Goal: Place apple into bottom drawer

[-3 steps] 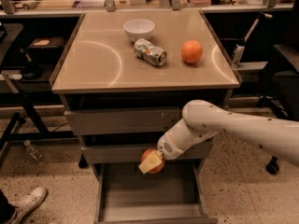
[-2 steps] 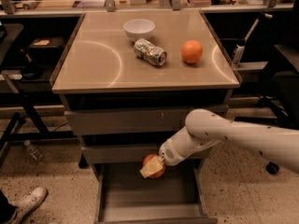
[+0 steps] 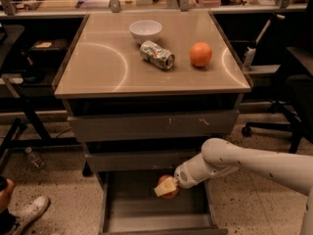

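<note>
The red apple (image 3: pixel 169 192) is held in my gripper (image 3: pixel 166 186) just above the open bottom drawer (image 3: pixel 156 221), near its back right part. The gripper's pale fingers are shut on the apple and partly cover it. My white arm (image 3: pixel 244 163) reaches in from the right, low in front of the cabinet. The drawer is pulled out toward the camera and its grey tray shows beneath the apple.
On the cabinet's top (image 3: pixel 98 67) stand a white bowl (image 3: pixel 145 31), a crushed can (image 3: pixel 156 54) lying on its side and an orange (image 3: pixel 201 54). The two upper drawers (image 3: pixel 151 126) are closed. An office chair base (image 3: pixel 274 126) stands right; a shoe (image 3: pixel 27 214) is at lower left.
My arm has lowered and the apple has gone down with it, from in front of the middle drawer to just above the open bottom drawer's tray.
</note>
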{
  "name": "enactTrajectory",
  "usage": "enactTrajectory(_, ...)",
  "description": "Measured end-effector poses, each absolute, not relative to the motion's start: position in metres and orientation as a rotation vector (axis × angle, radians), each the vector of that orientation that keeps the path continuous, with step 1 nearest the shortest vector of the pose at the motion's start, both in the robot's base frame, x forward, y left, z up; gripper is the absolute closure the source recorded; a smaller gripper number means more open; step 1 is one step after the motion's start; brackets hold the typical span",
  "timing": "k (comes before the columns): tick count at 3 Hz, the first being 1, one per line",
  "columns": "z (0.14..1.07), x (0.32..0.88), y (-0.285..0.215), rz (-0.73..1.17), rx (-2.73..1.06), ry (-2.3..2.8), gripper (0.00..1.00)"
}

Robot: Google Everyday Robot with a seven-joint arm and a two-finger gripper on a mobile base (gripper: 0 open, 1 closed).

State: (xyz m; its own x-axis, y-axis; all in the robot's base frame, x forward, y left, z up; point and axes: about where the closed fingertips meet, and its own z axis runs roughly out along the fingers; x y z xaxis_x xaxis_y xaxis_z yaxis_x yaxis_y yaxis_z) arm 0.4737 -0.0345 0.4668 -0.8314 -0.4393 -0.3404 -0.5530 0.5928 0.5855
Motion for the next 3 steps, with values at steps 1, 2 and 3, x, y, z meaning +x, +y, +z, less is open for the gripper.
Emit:
enactTrajectory(1, 0.415, 0.467, -0.04, 1.116, -0.713, 2.738, 1.0)
enactTrajectory(2, 0.415, 0.467, -0.04, 1.116, -0.713, 2.738, 1.0)
enactTrajectory(3, 0.382, 0.46, -0.039, 1.195, -0.68, 2.74, 1.0)
